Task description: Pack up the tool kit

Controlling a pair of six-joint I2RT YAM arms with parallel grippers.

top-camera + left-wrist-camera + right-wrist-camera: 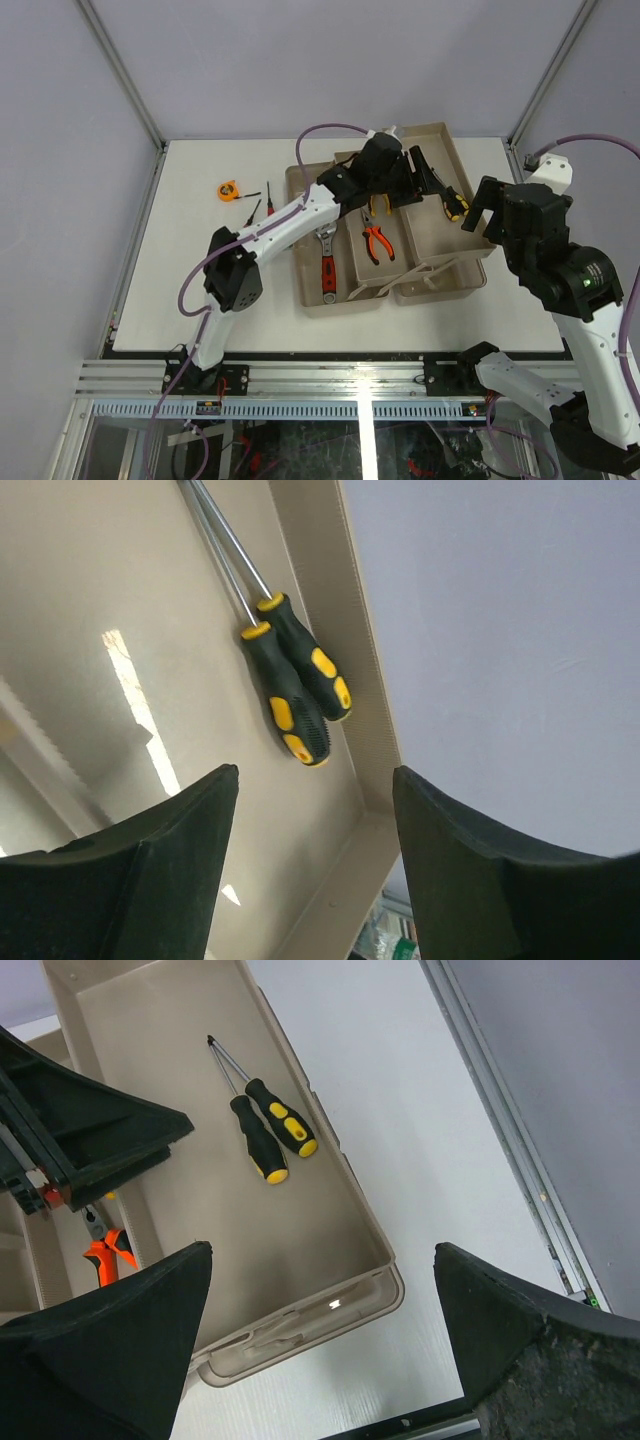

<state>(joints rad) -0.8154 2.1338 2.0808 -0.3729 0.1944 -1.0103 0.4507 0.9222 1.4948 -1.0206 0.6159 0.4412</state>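
Right gripper (322,1248), nearest the lens: fingers spreading wide and carrying nothing, hanging over the right-hand wall of the toolbox (330,1210), probably keeping clear while the other arm is working. Table (180,280): white, bearing everything listed. Toolbox: beige, sitting open on the far right part of the table, long axis running near to far and leaning a little left at the far end; shallow trays (310,275) are lying beside its deep compartment. Left gripper (315,772): reaching into the deep compartment, jaws standing apart with nothing between them, hovering directly above the screwdriver pair (295,695), which suggests the placing step for that pair. Wrench (326,262): red-handled, lying lengthwise in the leftmost tray, head pointing away. Pliers (375,240): orange-handled, lying in the middle tray, nose pointing away. Screwdriver pair: black-and-yellow handles touching side by side, resting just beside the right wall, shafts pointing toward the far end, running along the box's length. Tape measure (229,190) and small screwdrivers (254,208): waiting on the table, just left of the box, not yet packed.
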